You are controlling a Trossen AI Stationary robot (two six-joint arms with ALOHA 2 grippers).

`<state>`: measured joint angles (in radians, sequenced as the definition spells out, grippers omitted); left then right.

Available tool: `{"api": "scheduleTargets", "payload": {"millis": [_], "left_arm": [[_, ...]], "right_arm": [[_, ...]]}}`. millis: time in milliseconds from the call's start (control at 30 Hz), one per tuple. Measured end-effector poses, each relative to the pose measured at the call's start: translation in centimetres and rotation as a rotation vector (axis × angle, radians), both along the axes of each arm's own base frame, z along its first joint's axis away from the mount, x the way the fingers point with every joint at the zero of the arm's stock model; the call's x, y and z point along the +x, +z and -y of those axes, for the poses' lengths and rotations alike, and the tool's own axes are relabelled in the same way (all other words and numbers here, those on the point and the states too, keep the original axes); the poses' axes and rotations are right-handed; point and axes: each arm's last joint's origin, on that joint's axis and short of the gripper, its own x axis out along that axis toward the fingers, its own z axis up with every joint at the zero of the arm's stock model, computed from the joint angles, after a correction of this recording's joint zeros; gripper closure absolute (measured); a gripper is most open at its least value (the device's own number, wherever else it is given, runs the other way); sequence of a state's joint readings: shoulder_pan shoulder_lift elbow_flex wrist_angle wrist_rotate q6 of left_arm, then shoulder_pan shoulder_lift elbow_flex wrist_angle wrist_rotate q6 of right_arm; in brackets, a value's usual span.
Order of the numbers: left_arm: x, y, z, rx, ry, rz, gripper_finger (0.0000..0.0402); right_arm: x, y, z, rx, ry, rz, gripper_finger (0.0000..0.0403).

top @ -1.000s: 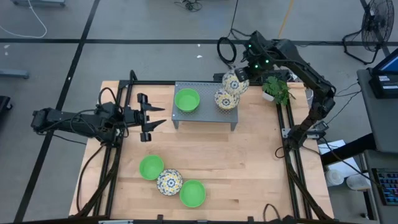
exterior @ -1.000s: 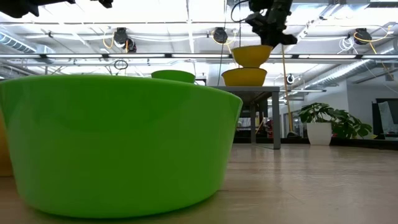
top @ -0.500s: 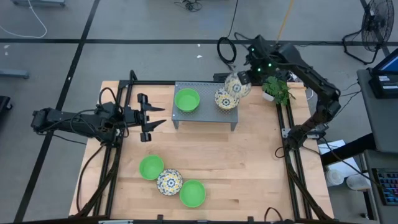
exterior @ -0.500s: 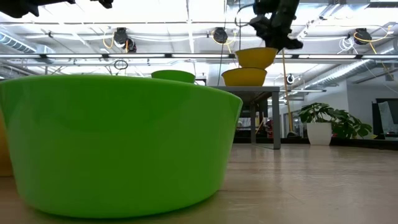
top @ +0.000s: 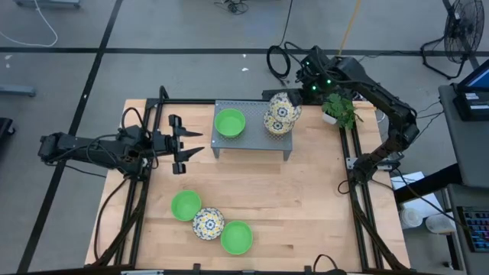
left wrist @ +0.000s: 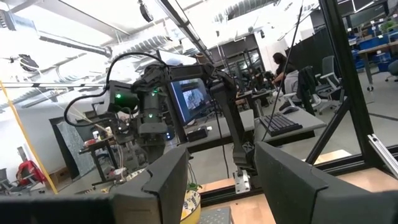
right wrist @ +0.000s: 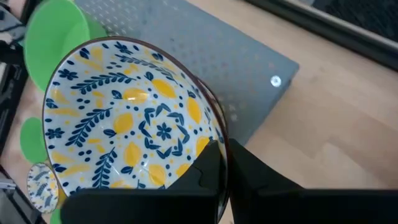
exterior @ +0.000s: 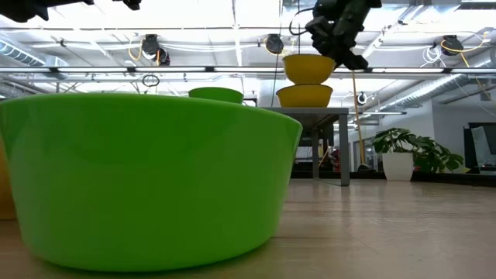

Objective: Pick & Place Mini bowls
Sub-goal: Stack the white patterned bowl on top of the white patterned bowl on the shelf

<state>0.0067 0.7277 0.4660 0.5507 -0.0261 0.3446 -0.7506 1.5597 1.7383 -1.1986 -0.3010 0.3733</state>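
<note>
- Six small bowls are in the scene. One green bowl (top: 229, 123) and one patterned bowl (top: 276, 124) sit on the grey metal stand (top: 252, 145) at the far side of the table (top: 306, 206).
- One more patterned bowl, the held bowl (top: 281, 105), hangs just above the patterned one on the stand. In the low view no clear gap shows between it (exterior: 309, 67) and the bowl below (exterior: 304, 95).
- Three bowls lie at the near edge: a green one (top: 186, 205), a patterned one (top: 208, 224) touching it, and another green one (top: 237, 237).
- The right gripper (right wrist: 225, 163) is clamped on the rim of the held bowl (right wrist: 124, 118), one finger inside and one outside the wall.
- The left gripper (top: 189, 143) waits over the left part of the table, its fingers apart and empty.
- The bowls look stiff and light, with a smooth, glossy surface, so they are probably slippery. The patterned ones may be ceramic and could chip if dropped; this cannot be told for sure.
- The thin rim seems the best place to grip, because the round body is too wide. A grip on one side lets the bowl tilt, so it should go down slowly.
</note>
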Motion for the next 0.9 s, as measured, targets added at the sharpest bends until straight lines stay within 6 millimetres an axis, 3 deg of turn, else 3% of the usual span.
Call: {"api": "scheduleTargets", "payload": {"millis": [367,533,900], "left_arm": [[0.0,0.0,0.0,0.000,0.000,0.002,0.0211],[0.0,0.0,0.0,0.000,0.000,0.003,0.0211],[0.0,0.0,0.0,-0.003,-0.001,0.004,0.0211]], "right_arm": [[0.8,1.2,-1.7,0.039,0.015,0.015,0.0401],[0.6,0.9,-1.9,0.036,-0.001,-0.046,0.0402],[2.4,-0.6,-1.5,0.054,0.025,-0.084,0.0402]]}}
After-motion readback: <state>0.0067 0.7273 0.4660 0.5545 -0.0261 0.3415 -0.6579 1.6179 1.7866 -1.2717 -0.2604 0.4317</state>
